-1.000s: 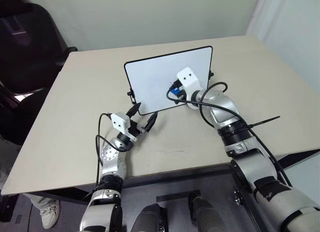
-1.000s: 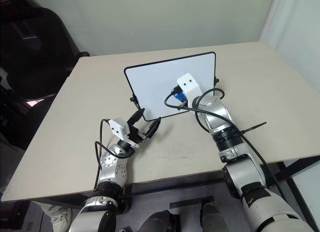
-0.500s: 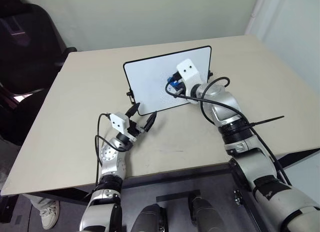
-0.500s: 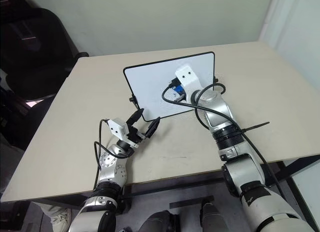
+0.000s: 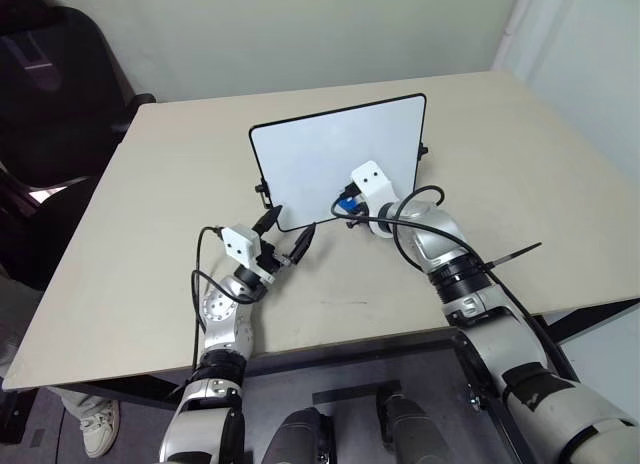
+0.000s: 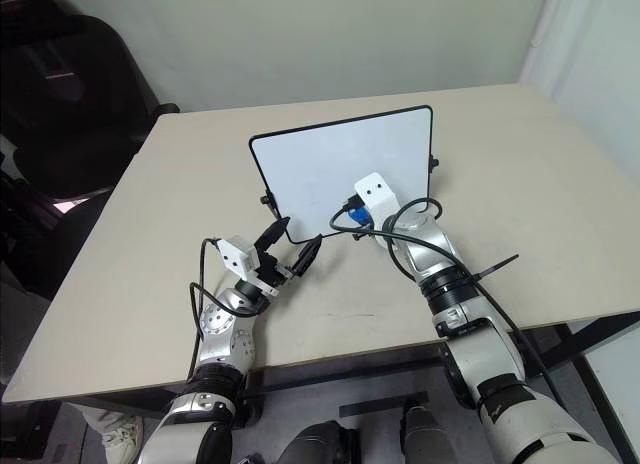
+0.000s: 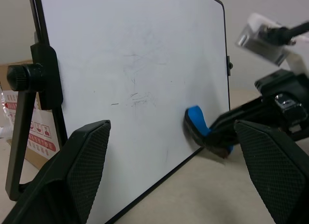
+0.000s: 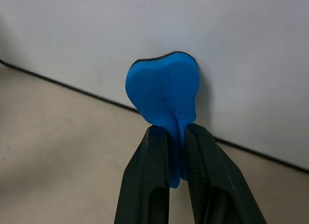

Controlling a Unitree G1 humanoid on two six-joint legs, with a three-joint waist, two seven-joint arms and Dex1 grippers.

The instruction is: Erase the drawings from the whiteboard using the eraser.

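Note:
The whiteboard point(image 5: 320, 159) stands upright on the tan table point(image 5: 150, 284). Only faint thin traces of the drawings point(image 7: 141, 96) show on its face in the left wrist view. My right gripper point(image 8: 175, 130) is shut on the blue eraser point(image 8: 163, 91). The eraser's dark face is pressed against the board just above its lower edge point(image 5: 346, 206). My left gripper point(image 5: 286, 231) is open at the board's lower left corner, with one finger point(image 7: 82, 171) on each side of that corner; I cannot tell whether they touch it.
A black knob point(image 7: 21, 78) and stand leg hold the board on its left side. A cardboard box point(image 7: 29, 137) lies behind it. A dark chair point(image 5: 50, 84) stands off the table's far left. Bare tabletop lies on both sides of the board.
My right gripper first slid the eraser up the board, then brought it down to the lower edge. The left arm has not moved.

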